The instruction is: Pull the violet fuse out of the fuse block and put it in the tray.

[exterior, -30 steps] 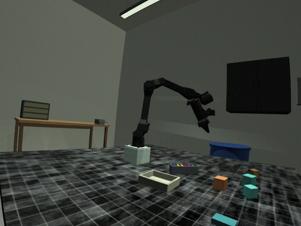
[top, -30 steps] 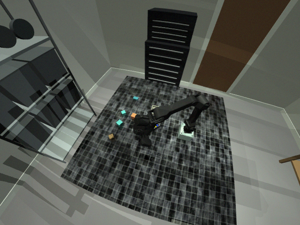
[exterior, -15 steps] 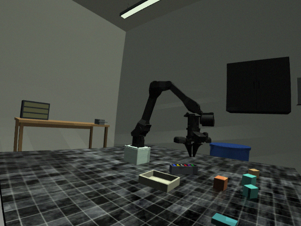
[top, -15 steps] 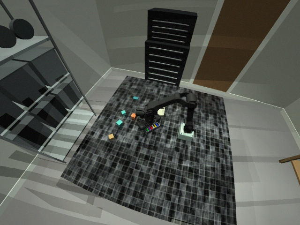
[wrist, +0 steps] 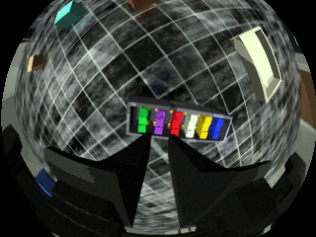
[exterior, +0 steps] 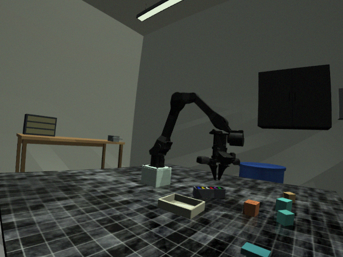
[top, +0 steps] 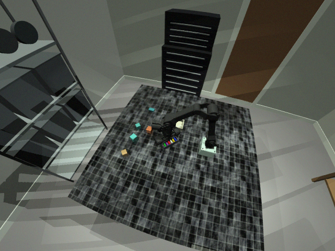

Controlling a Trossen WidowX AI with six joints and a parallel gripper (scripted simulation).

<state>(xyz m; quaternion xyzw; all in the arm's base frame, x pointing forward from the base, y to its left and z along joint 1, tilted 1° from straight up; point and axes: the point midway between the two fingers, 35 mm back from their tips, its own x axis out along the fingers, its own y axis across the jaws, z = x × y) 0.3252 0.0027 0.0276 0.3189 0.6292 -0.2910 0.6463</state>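
Observation:
The violet fuse [top: 166, 143] [exterior: 215, 187] [wrist: 159, 122] stands in the dark fuse block [exterior: 207, 194] [wrist: 148, 102], between the green fuse [wrist: 142, 119] and the red fuse [wrist: 176, 123]. White, yellow and blue fuses follow beyond the red one. My gripper [exterior: 216, 179] [wrist: 160, 137] points down above the block, clear of it. Its fingers are slightly apart, with nothing between them. The cream tray [top: 179, 124] [exterior: 174, 209] [wrist: 253, 61] is empty as far as shows. In the top view the arm hides the fingertips and part of the tray.
An orange cube [top: 148, 129] [exterior: 251, 208], two teal cubes [top: 133, 136] [exterior: 285, 217] and a tan cube [top: 124, 151] [exterior: 289, 196] lie on the block's side away from the arm's base [exterior: 156, 176]. A flat teal piece [top: 151, 109] [exterior: 255, 250] lies farther off.

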